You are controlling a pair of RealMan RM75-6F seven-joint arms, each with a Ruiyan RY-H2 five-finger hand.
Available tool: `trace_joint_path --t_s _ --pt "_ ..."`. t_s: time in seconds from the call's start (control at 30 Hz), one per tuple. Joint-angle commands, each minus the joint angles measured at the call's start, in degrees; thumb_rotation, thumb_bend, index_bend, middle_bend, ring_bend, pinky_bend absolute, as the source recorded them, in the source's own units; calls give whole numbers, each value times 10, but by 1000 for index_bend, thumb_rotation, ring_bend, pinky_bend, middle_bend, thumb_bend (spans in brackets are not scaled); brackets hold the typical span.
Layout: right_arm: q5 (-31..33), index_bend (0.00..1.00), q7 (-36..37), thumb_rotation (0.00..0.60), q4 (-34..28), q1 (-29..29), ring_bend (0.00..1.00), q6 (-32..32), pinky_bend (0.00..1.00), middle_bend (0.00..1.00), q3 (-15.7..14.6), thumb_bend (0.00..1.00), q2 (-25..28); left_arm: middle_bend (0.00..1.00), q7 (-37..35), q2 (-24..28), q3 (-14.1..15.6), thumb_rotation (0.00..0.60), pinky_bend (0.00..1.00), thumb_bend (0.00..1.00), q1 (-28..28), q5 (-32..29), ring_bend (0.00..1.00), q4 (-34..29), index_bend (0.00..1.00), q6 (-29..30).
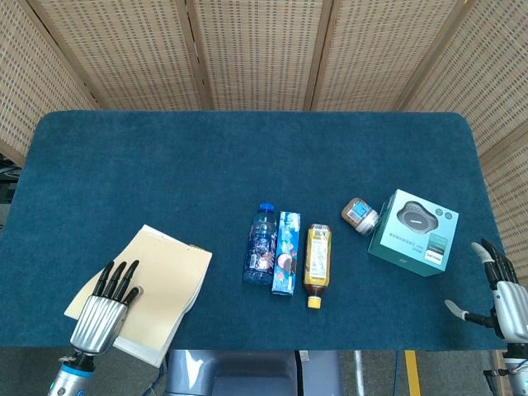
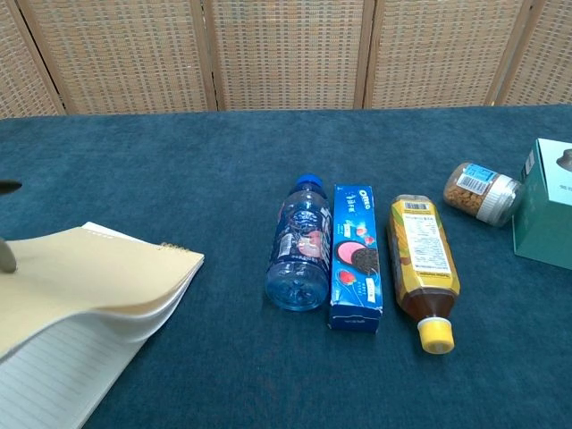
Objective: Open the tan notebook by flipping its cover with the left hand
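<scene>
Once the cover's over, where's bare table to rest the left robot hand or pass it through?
Bare cloth spans the table's far half, and a strip lies between the tan notebook and water bottle. Crowded: bottle, Oreo box and tea bottle side by side.

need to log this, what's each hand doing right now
left hand: holding the tan notebook cover lifted, lined page showing.
right hand: open, holding nothing.

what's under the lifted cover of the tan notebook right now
In the chest view, the tan notebook's cover is raised at its near edge, and a white lined page shows beneath it. Further back toward the spiral binding, the cover hides the pages. The left hand covers part of the near edge.
</scene>
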Motion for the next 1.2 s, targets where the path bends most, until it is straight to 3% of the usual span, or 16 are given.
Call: trace_joint_path --t_s 0.03,0.5,1.2 --pt "1 13 0 600 0 0 0 -1 0 0 0 53 1 0 14 5 -35 600 0 682 -25 -8 0 -19 810 -17" --pt "1 12 1 600 -2 1 0 -4 0 0 0 53 2 0 41 0 -134 600 0 678 -103 -77 0 -18 810 -97" --pt "4 12 2 600 -5 2 0 -7 0 0 1 53 4 0 72 -38 -222 600 0 672 -200 -173 0 63 810 -154"
